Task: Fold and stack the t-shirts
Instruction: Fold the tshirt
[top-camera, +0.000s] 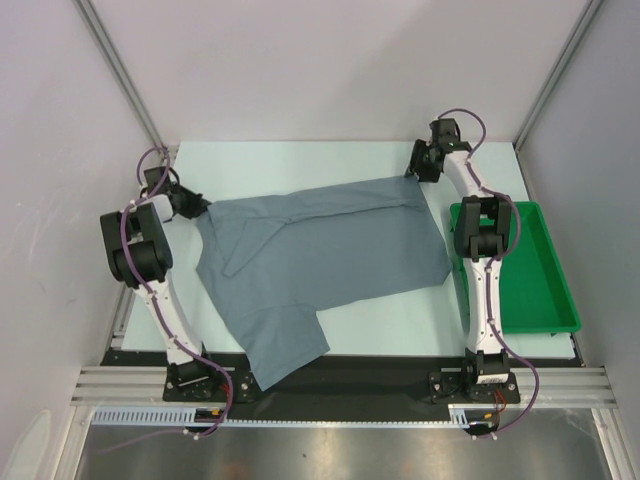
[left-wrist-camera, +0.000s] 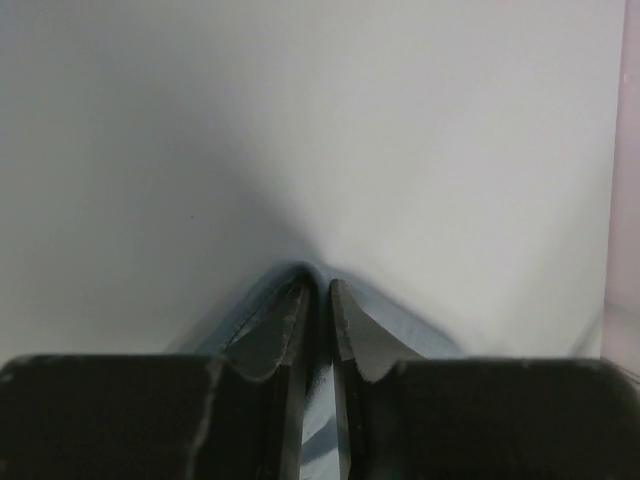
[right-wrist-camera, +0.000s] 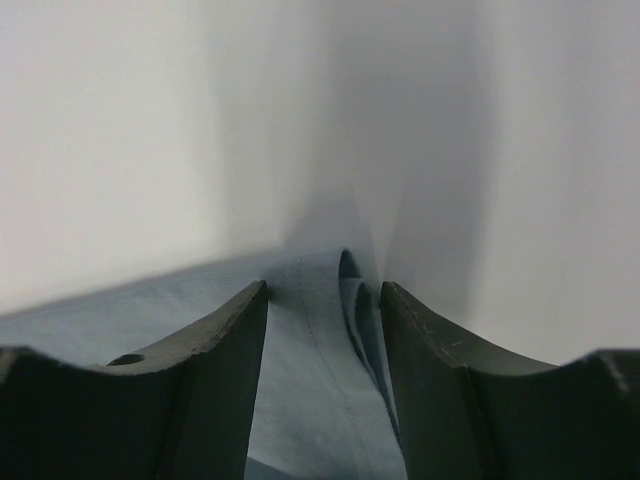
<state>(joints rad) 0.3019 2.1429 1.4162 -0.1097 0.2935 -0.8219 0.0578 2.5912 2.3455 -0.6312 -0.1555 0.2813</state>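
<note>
One slate blue-grey t-shirt (top-camera: 320, 250) lies spread and partly folded over across the table, with one sleeve hanging toward the near edge. My left gripper (top-camera: 195, 207) is at the shirt's far left edge. In the left wrist view its jaws (left-wrist-camera: 318, 285) are pressed together on a ridge of the cloth (left-wrist-camera: 400, 320). My right gripper (top-camera: 418, 168) is at the shirt's far right corner. In the right wrist view its jaws (right-wrist-camera: 322, 285) stand apart, with a hemmed fold of the cloth (right-wrist-camera: 310, 380) lying between them.
A green plastic tray (top-camera: 535, 280) sits on the right side of the table, beside the right arm. White walls close in the back and sides. A black strip runs along the near edge by the arm bases.
</note>
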